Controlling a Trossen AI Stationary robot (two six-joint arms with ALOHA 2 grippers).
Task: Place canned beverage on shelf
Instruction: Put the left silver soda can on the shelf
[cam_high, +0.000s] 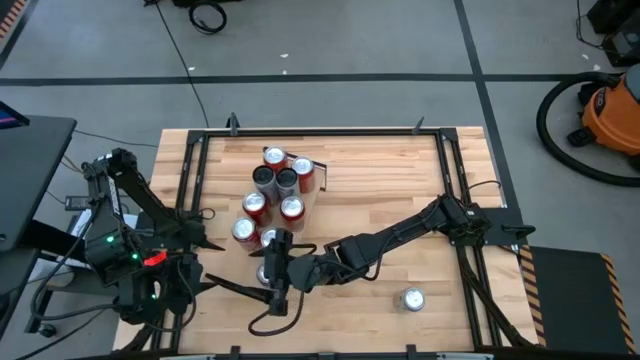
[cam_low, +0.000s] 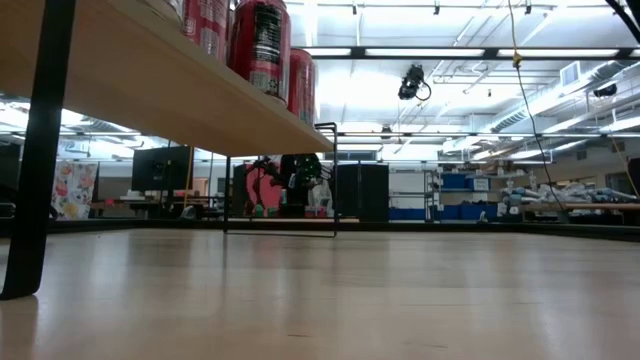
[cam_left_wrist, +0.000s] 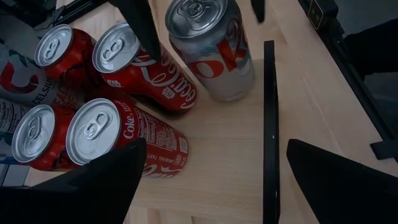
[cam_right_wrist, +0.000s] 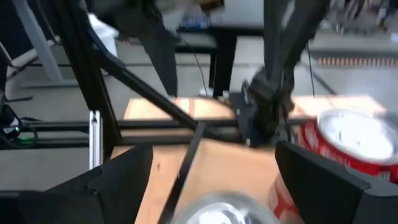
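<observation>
A silver Diet Coke can (cam_left_wrist: 214, 53) stands upright on the pale wood shelf (cam_left_wrist: 230, 149), next to the dark bar (cam_left_wrist: 269, 124) at its end. Several red cans (cam_left_wrist: 112, 134) stand beside it on the same plank. My right gripper (cam_right_wrist: 214, 180) is open, with one finger (cam_left_wrist: 142, 28) on each side of the silver can's top (cam_right_wrist: 227, 208); a gap shows on the bar side. My left gripper (cam_left_wrist: 211, 186) hovers open above the shelf's end, at the table's left (cam_high: 205, 245), with nothing between its fingers. Another silver can (cam_high: 412, 298) stands on the tabletop at the near right.
The shelf stands raised on thin dark legs (cam_low: 40, 150) over the black-framed wooden tabletop (cam_high: 400, 180). Red and dark cans (cam_high: 285, 180) crowd its far part. In the right wrist view, the left arm (cam_right_wrist: 267, 106) shows beyond the shelf. Bare tabletop lies toward the right.
</observation>
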